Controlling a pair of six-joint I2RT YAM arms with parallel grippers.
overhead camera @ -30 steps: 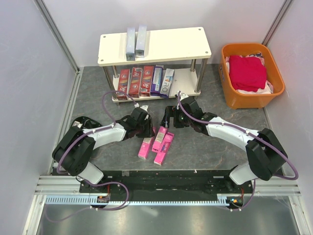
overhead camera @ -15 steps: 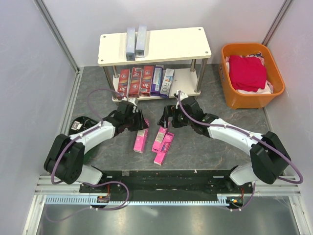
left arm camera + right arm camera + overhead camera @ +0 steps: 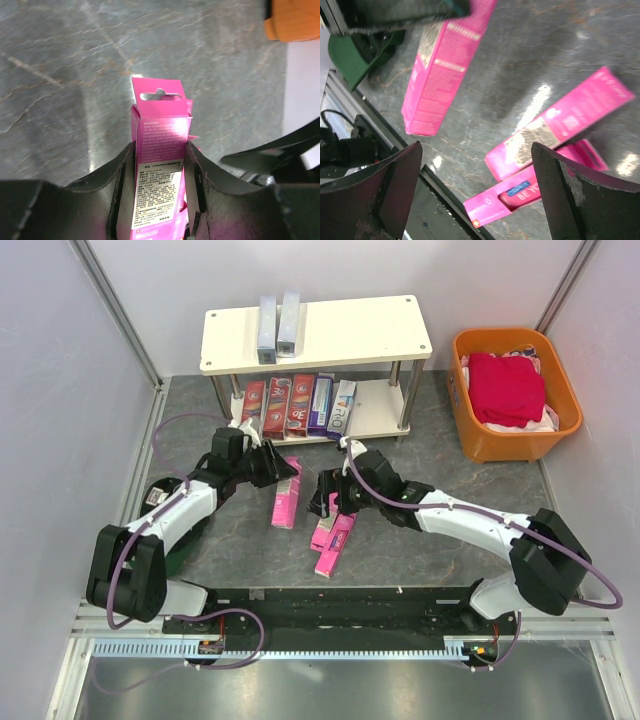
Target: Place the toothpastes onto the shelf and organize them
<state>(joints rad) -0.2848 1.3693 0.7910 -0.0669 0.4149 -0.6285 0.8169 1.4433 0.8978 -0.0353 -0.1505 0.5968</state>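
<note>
My left gripper [image 3: 272,468] is shut on a bright pink toothpaste carton [image 3: 287,493], held above the floor in front of the shelf [image 3: 340,335]; its label side shows between the fingers in the left wrist view [image 3: 159,165]. My right gripper [image 3: 322,502] is open and empty above two more pink cartons [image 3: 335,535], which lie crossed on the floor [image 3: 560,125]. The held carton also shows in the right wrist view [image 3: 442,70]. The lower shelf board holds three red cartons [image 3: 275,405], a purple one [image 3: 320,403] and a white one [image 3: 342,408]. Two silver-grey cartons [image 3: 278,325] lie on top.
An orange basket [image 3: 470,430] with red cloth stands at the right of the shelf. Grey walls close in both sides. A metal rail runs along the near edge behind the arm bases.
My left gripper lifted one pink carton from the pile and carried it left and toward the shelf. My right gripper swung left over the two remaining pink cartons.
</note>
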